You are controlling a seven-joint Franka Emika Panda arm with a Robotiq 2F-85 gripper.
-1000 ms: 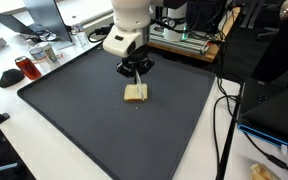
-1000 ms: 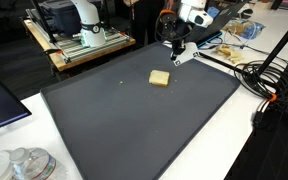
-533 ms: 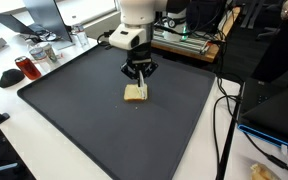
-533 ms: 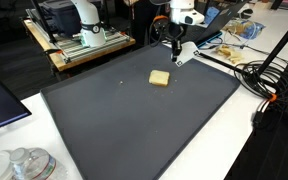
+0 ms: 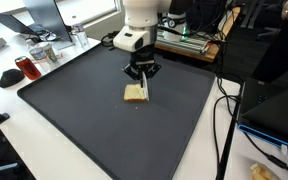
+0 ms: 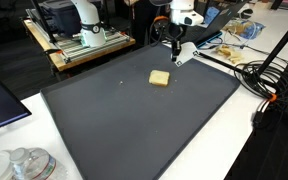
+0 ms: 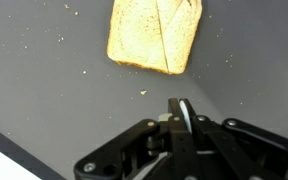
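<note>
A slice of toasted bread [image 5: 136, 93] lies flat on the dark grey mat [image 5: 74, 115]; it also shows in an exterior view as the bread [image 6: 159, 78] and in the wrist view as the bread [image 7: 154, 35], with crumbs scattered around it. My gripper [image 5: 142, 81] hangs some way above the mat beside the slice, a little past its far edge. In the wrist view the gripper [image 7: 182, 107] has its jaws pressed together with a thin white tool between them, and the bread lies ahead of the fingertips, apart from them. In an exterior view the gripper [image 6: 176, 57] sits behind the slice.
The mat [image 6: 134, 125] covers most of a white table. A red cup [image 5: 26, 68] and jars stand at one corner, clear plastic containers [image 6: 24, 165] at another. Cables [image 6: 252, 75] and clutter run along one side. A device on a wooden stand [image 6: 79, 32] is behind.
The arm has shifted slightly sideways over the mat near the bread. The jaws stayed shut and the bread has not moved.
</note>
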